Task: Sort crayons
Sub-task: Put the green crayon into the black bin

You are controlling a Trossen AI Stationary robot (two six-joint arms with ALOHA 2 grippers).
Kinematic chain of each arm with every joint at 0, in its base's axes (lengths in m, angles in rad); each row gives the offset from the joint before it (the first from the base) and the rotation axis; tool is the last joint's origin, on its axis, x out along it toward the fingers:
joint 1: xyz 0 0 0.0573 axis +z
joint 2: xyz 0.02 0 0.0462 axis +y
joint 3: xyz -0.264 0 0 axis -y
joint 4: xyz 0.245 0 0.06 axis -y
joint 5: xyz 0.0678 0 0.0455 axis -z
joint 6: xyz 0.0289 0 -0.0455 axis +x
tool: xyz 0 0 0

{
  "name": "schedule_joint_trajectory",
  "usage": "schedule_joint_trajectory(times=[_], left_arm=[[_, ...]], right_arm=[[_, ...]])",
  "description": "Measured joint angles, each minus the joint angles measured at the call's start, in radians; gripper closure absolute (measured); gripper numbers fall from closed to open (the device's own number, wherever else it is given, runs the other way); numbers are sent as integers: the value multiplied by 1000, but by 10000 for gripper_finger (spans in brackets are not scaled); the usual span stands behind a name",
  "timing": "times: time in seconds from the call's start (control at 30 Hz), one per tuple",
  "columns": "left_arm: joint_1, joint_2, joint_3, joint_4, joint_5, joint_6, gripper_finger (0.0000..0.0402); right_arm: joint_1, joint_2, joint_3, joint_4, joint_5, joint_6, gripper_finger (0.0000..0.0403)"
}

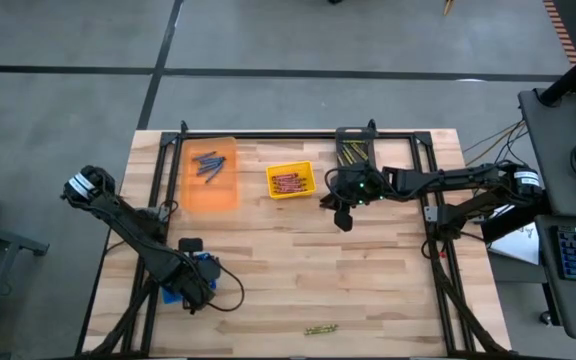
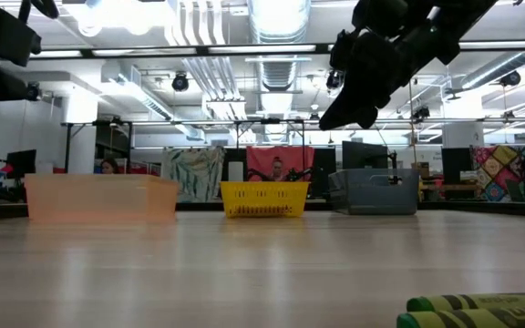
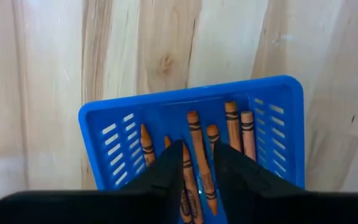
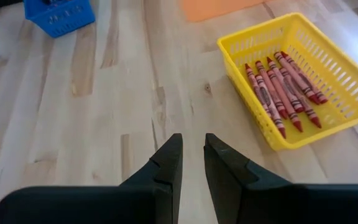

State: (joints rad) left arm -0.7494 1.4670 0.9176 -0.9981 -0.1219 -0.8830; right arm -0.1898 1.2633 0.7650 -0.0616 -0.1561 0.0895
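Observation:
Two green-yellow crayons [image 1: 320, 329] lie loose on the table near its front edge, close up in the low view [image 2: 481, 310]. Orange crayons [image 3: 197, 155] lie in the blue bin [image 3: 104, 124]. My left gripper [image 3: 197, 152] hovers just above them, fingers a narrow gap apart, holding nothing. Red crayons [image 4: 281, 84] lie in the yellow bin [image 4: 241, 59]. My right gripper [image 4: 191, 146] hangs over bare table to the right of that bin, narrowly open and empty; it also shows in the high view [image 1: 343, 215]. Blue crayons [image 1: 208, 163] lie in the orange bin [image 1: 211, 190].
A grey bin [image 1: 353, 152] holding olive and green crayons stands at the back right, behind my right gripper. The orange, yellow and grey bins stand in a row along the far side; the blue bin [image 1: 183, 275] is front left. Bare wood lies between the bins and the loose crayons.

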Motion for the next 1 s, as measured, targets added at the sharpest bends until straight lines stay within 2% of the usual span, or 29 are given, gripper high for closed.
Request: schedule_joint_trajectory(times=[0.17,0.37,0.5,0.63,0.83,1.0], left_arm=[[0,0,0,0,1,-20,312],[0,-20,42,-16,-5,-14,308],[-3,-39,89,-15,-62,-9,310],[-14,-54,134,-16,-164,19,311],[-31,-63,195,-13,-366,37,311],[-48,-61,218,51,-613,32,311]], right_arm=[[15,0,0,0,0,42,346],[42,-5,3,-8,-13,113,346],[61,-5,66,-113,-53,178,346],[105,-4,144,-232,-53,212,346],[215,0,256,-324,-52,259,346],[327,14,331,-365,-15,307,346]])
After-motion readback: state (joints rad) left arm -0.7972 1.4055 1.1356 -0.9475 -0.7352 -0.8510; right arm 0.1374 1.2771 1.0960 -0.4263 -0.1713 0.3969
